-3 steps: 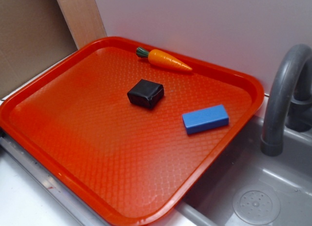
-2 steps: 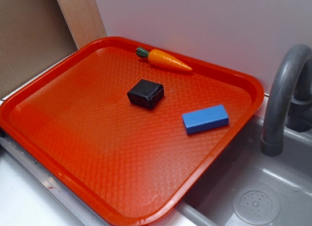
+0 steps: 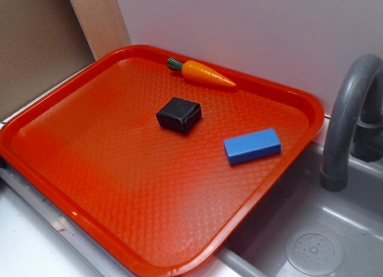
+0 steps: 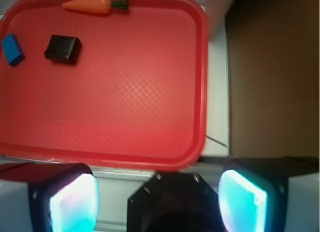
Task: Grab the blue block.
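**Blue block far from the waiting hand**

The likeliest error is closing on the black block point(image 3: 179, 114), which sits near the blue block point(image 3: 252, 145) on the red tray point(image 3: 90, 187). The hand point(image 4: 157, 197) is spread wide and empty, outside the tray's near rim; the blue block lies at the opposite corner

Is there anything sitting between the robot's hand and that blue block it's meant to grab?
Nothing visible blocks it. The open hand sits back past the red tray's near rim. The blue block lies at the tray's far left with bare tray between; the black block sits beside it.
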Controlling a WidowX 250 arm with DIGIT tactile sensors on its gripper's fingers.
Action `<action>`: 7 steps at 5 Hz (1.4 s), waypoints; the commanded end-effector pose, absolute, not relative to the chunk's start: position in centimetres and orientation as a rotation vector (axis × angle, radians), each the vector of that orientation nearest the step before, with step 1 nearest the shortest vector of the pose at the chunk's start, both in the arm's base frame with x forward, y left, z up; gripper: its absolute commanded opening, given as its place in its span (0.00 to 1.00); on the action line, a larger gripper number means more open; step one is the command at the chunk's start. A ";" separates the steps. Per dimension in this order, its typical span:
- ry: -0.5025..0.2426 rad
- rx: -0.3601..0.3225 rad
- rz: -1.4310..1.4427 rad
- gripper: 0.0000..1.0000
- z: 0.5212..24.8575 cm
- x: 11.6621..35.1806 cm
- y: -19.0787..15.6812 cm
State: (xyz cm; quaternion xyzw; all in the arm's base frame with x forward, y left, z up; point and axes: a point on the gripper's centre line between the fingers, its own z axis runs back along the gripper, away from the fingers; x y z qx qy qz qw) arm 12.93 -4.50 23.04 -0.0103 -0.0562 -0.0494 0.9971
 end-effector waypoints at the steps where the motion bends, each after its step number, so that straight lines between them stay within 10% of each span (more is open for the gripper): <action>1: -0.265 -0.086 -0.265 1.00 22.8 15.1 -12.0; 7: -0.258 -0.039 -0.625 1.00 10.1 27.9 -29.1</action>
